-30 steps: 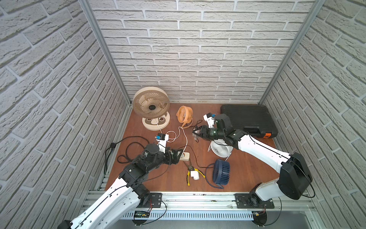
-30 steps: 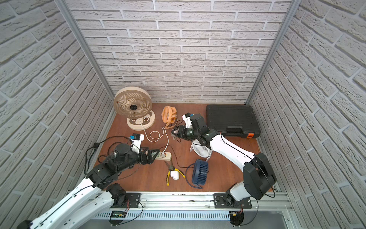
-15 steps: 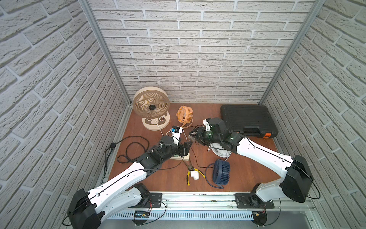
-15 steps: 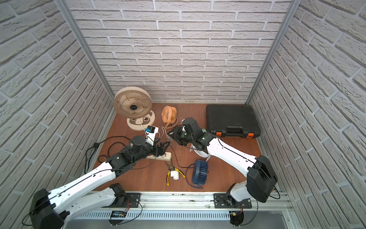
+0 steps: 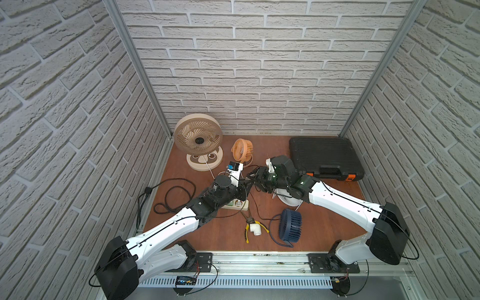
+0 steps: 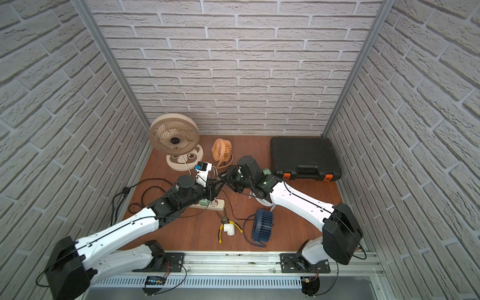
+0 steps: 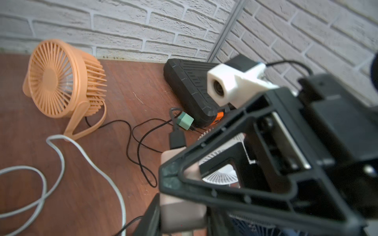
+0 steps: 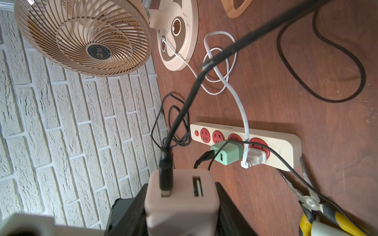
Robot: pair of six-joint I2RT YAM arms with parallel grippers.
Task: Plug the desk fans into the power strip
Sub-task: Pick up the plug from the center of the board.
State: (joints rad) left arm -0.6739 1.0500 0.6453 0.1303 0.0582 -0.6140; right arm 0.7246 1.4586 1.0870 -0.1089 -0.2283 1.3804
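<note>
Power strip (image 8: 284,146) lies flat on the wooden table (image 8: 317,126), left of its middle and partly under the left arm in both top views. Its sockets face up so a plug can go straight down. The two sockets farthest from the red switch (image 8: 196,133) hold a green adapter (image 8: 226,152) and a white plug (image 8: 253,158). The two free sockets (image 8: 205,136) beside the switch look like the target. Above and apart from the strip, the right gripper (image 8: 181,212) is clamped on a pale pink USB adapter (image 8: 176,190) with a black cord (image 8: 184,106) in one port. The ports face its camera, so the prongs probably point away. The left gripper (image 6: 211,188) meets it at the same adapter, likely to take over or steady it. Whether its jaws have clamped I cannot tell. Where the cord's far end goes I cannot trace.
</note>
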